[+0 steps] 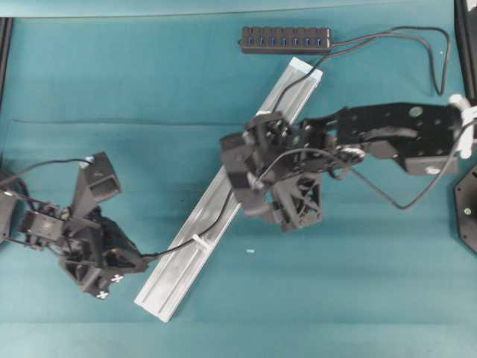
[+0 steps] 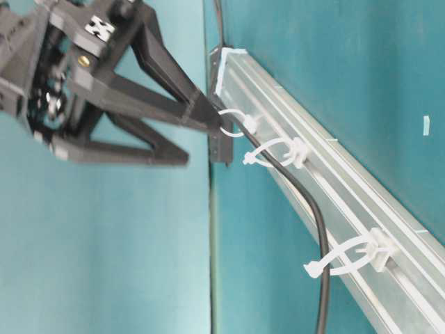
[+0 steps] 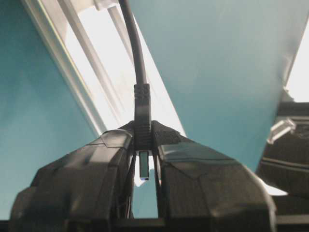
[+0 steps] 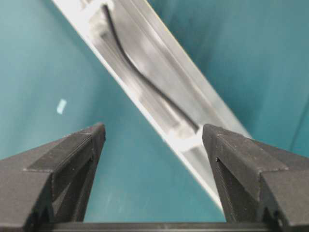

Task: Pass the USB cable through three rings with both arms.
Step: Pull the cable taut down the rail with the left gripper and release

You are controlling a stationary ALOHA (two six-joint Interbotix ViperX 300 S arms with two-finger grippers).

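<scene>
On the left of the overhead view, the left gripper [image 1: 138, 259] is raised beside the rail [image 1: 223, 198], its fingers [image 3: 108, 159] pressed onto the plug [image 3: 143, 121] of the cable [image 1: 175, 246]. From there the cable runs through a ring [image 1: 200, 242] near the rail's lower end and on along the rail to the hub [image 1: 285, 39] at the top. The table-level view shows three rings [image 2: 274, 152] on the rail, with the cable through them. To the right, the right gripper [image 1: 257, 183] hangs over the rail's middle, jaws spread wide, holding nothing.
</scene>
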